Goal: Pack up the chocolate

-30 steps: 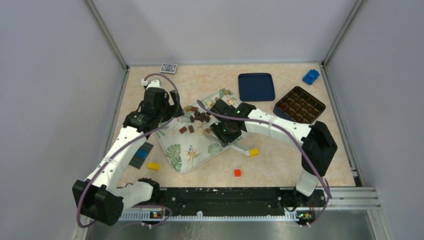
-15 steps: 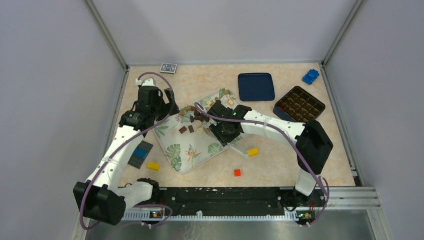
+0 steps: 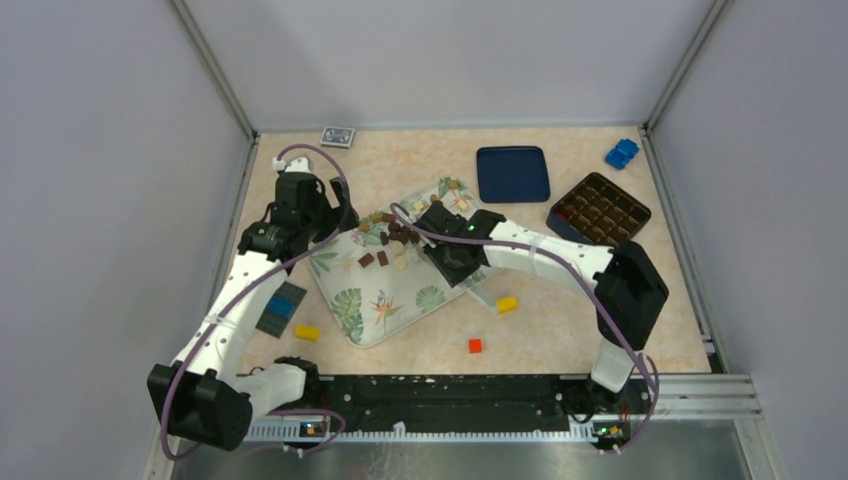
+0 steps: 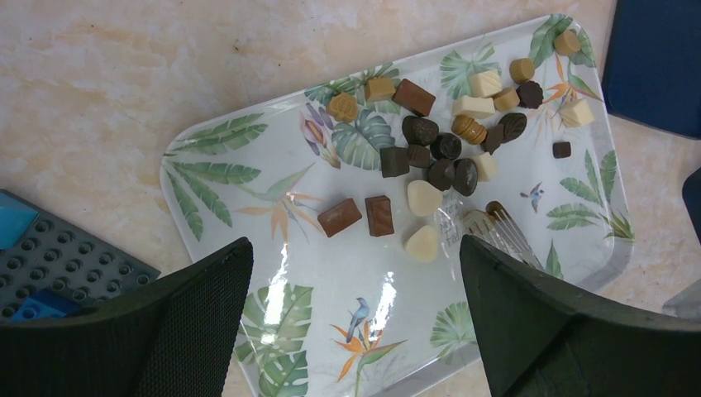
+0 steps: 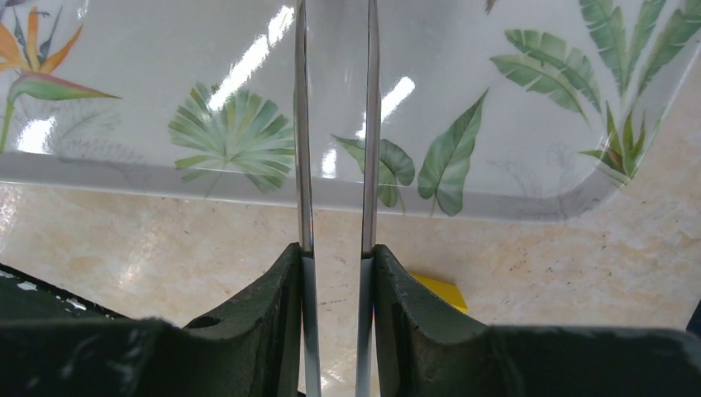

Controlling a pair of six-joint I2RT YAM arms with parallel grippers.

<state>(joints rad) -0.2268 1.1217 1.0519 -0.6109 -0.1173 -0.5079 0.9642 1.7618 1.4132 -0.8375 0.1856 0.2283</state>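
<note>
The chocolate (image 4: 447,145) lies loose in a cluster on the far part of the leaf-printed tray (image 4: 285,248), dark, light brown and cream pieces mixed, with two brown bars and two cream pieces a little apart from the rest. We see the left gripper (image 4: 355,252) hanging over the tray, jaws spread wide and empty, the pieces ahead of its fingertips. The right gripper (image 5: 335,256) is clamped on clear tongs (image 4: 496,233), whose tips lie just beside the cream pieces; whether they hold a piece we cannot tell.
</note>
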